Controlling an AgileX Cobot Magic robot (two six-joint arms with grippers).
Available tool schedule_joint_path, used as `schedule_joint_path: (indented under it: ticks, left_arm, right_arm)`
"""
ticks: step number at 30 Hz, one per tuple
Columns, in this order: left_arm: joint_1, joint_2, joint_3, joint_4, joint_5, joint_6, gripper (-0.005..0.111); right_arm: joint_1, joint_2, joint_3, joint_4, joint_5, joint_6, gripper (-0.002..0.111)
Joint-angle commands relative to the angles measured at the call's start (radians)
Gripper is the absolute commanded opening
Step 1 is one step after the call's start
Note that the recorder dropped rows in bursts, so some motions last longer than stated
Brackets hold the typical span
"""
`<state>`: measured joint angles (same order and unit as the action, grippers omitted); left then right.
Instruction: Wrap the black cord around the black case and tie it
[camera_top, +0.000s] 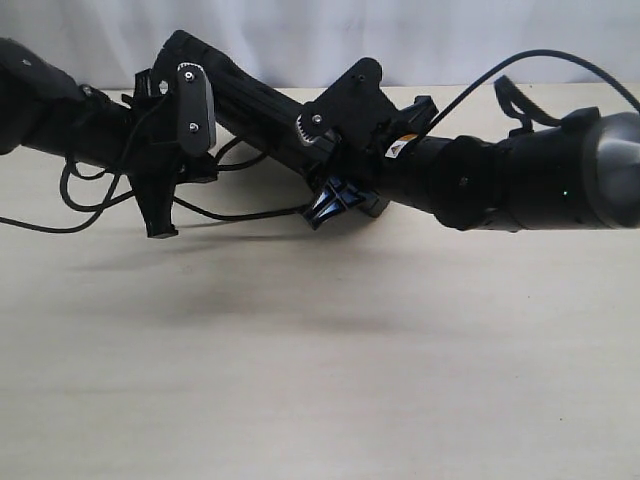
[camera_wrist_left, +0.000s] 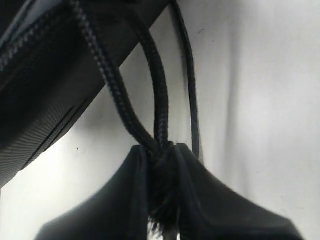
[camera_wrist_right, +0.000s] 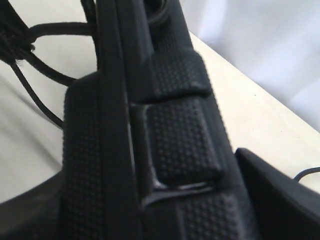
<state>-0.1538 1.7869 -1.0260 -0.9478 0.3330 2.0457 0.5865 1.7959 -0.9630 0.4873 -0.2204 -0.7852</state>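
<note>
The black case (camera_top: 250, 100) hangs tilted above the table, its high end at the back left. My right gripper (camera_top: 340, 195) clamps its low end. In the right wrist view the dotted case (camera_wrist_right: 180, 140) fills the space between the fingers of the right gripper (camera_wrist_right: 150, 200). The black cord (camera_top: 240, 215) droops below the case towards my left gripper (camera_top: 160, 228), which points down at the left. Seen from the left wrist, the left gripper (camera_wrist_left: 161, 150) is shut on the cord's frayed end. Two braided strands of the cord (camera_wrist_left: 115, 90) rise to the case (camera_wrist_left: 40, 100). Cord (camera_wrist_right: 55, 27) also shows beside the case.
A pale wooden table (camera_top: 320, 380) lies under both arms, with a white curtain (camera_top: 400, 40) behind. A glossy arm cable (camera_top: 480, 80) arcs over the right arm. Another thin black line (camera_top: 40, 225) loops low at the left, near the table.
</note>
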Motion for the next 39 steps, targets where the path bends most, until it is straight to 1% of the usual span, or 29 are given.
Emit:
schedule_joint_path:
  ticks: [1,4,6,8,13,14,16,18,20,23,26,32,34,36,38,39]
  left_arm:
    - [0.002,0.001,-0.005,-0.077,-0.03,-0.009,0.0]
    - [0.002,0.001,-0.005,-0.188,-0.029,-0.009,0.0]
    - [0.002,0.001,-0.005,-0.243,-0.003,-0.009,0.0]
    - [0.002,0.001,-0.005,-0.257,0.034,-0.009,0.0]
    - [0.002,0.001,-0.005,-0.261,0.058,-0.009,0.0]
    - [0.002,0.001,-0.005,-0.268,0.062,-0.009,0.0]
    - [0.002,0.001,-0.005,-0.268,0.079,-0.009,0.0]
    - [0.002,0.001,-0.005,-0.271,0.081,-0.011,0.0]
    - [0.002,0.001,-0.005,-0.319,0.081,-0.012,0.0]
    - [0.002,0.001,-0.005,-0.329,0.085,-0.012,0.0]
    - [0.002,0.001,-0.005,-0.329,0.085,-0.012,0.0]
    - [0.002,0.001,-0.005,-0.327,0.085,-0.012,0.0]
    - [0.002,0.001,-0.005,-0.327,0.085,-0.012,0.0]
    - [0.002,0.001,-0.005,-0.327,0.085,-0.012,0.0]
    - [0.002,0.001,-0.005,-0.327,0.085,-0.012,0.0]
    - [0.002,0.001,-0.005,-0.327,0.085,-0.012,0.0]
  right_arm:
    - [-0.001,0.007,0.016,0.054,0.137,0.064,0.005]
    - [-0.001,0.007,0.016,0.047,0.147,0.064,0.005]
    - [-0.001,0.007,0.016,0.047,0.147,0.064,0.005]
    - [-0.001,0.007,0.016,0.047,0.145,0.057,0.009]
    - [-0.001,0.007,0.016,0.047,0.155,0.037,0.047]
    - [-0.001,0.007,0.016,0.047,0.157,0.037,0.066]
    - [-0.001,0.005,0.016,0.051,0.174,0.037,0.083]
    - [-0.001,-0.008,0.014,0.051,0.211,0.037,0.096]
    - [-0.001,-0.042,0.014,0.051,0.252,0.037,0.102]
    - [-0.001,-0.102,0.014,0.051,0.308,0.047,0.102]
    - [-0.001,-0.177,0.01,0.051,0.362,0.103,0.102]
    - [-0.001,-0.271,-0.001,0.051,0.38,0.138,0.101]
    - [-0.013,-0.276,-0.046,0.051,0.426,0.187,0.095]
    - [-0.044,-0.241,-0.161,0.051,0.554,0.24,0.082]
    - [-0.077,-0.19,-0.266,0.051,0.653,0.264,0.078]
    - [-0.094,-0.157,-0.325,0.051,0.702,0.272,0.078]
